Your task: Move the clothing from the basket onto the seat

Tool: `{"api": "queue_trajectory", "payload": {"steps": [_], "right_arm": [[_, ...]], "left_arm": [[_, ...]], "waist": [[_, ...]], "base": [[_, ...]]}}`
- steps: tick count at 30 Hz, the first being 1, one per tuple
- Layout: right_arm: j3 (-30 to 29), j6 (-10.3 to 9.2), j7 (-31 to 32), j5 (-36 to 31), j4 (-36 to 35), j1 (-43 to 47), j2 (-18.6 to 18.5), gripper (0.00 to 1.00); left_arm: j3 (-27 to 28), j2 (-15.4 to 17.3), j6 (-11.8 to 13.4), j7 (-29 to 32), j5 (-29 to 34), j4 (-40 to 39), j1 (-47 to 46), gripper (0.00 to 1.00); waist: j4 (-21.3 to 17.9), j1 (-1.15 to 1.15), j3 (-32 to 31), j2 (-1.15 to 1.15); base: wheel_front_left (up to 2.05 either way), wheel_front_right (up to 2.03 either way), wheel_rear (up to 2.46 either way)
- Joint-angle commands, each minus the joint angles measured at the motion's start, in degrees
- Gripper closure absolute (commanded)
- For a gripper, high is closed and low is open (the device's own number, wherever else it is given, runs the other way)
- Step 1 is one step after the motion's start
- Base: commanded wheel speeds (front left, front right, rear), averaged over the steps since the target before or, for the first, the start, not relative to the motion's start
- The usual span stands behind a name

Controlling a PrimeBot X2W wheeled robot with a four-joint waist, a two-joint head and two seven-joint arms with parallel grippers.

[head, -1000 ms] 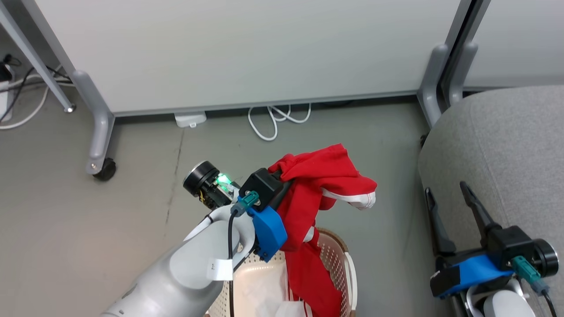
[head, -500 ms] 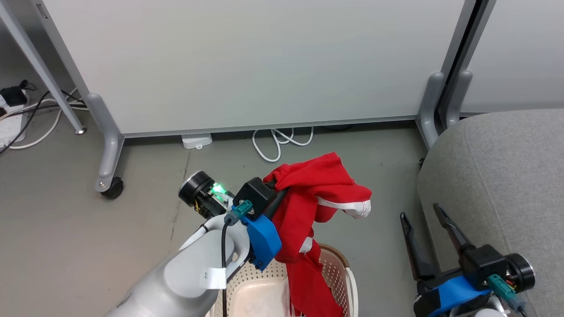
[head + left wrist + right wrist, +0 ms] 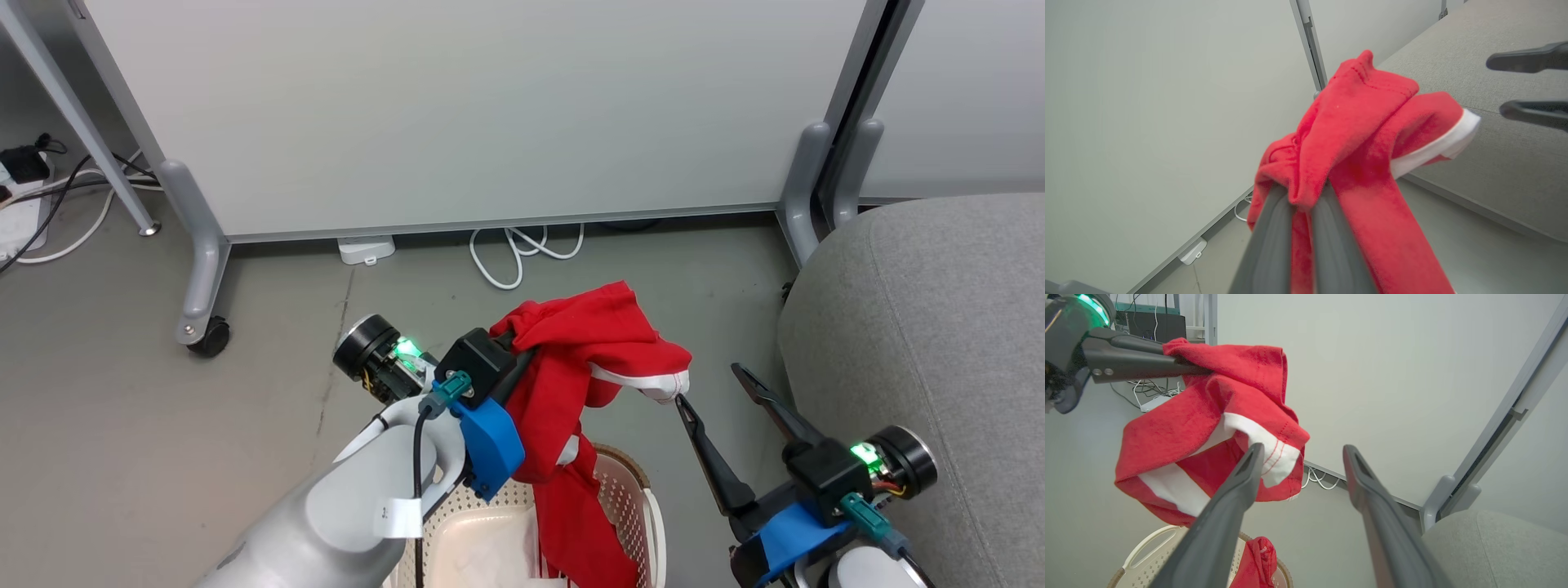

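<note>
The left hand (image 3: 1301, 195) was clamped on a bunch of the clothing (image 3: 588, 343) at frame centre. The clothing's tail hung down into the basket (image 3: 651, 523) at the bottom edge. The right hand (image 3: 709, 385) stood with its fingers wide apart, holding nothing, one tip just beside the white cuff (image 3: 665, 380), lower right of centre. The seat (image 3: 922, 327) lay along the right edge.

To carry well, the left hand probably needed to rise until the tail cleared the basket. It could then swing right and let go well over the seat, not at its edge. The right hand could pinch the cuff to share the load.

Counted: one piece held, one basket, one seat, two hands. Whether the red fold low in the basket was a second piece could not be told.
</note>
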Motion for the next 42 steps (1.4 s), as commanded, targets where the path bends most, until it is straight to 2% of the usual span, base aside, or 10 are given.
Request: {"api": "queue_trajectory", "payload": {"steps": [1, 12, 21, 42], "right_arm": [[1.2, 0.01, -0.2, -0.5, 0.6, -1.5, -0.9, 0.0], [7.4, 0.01, -0.2, -1.9, 4.2, -8.6, -3.5, 0.0], [10.6, 0.01, -0.2, -2.8, 9.4, -13.5, -4.1, 0.0], [15.6, 0.01, -0.2, 0.4, 18.5, -21.2, -1.6, 0.0]], "left_arm": [[-0.2, -0.1, 0.3, -0.3, -0.1, -0.2, -0.7, 1.0], [-1.4, -1.6, -0.1, -0.3, 0.5, -0.1, -1.8, 1.0], [-2.2, -2.4, -0.4, -0.3, 0.8, 0.0, -2.6, 1.0], [-3.2, -3.8, -0.9, -0.3, 1.9, -1.2, -4.3, 1.0]], "waist": [[0.0, 0.0, 0.2, -0.01], [0.8, 0.0, 1.7, -0.01], [1.3, 0.0, 2.6, -0.01], [1.9, 0.0, 4.7, -0.01]], "base": [[0.0, 0.0, 0.0], [0.0, 0.0, 0.0], [0.0, 0.0, 0.0], [0.0, 0.0, 0.0]]}}
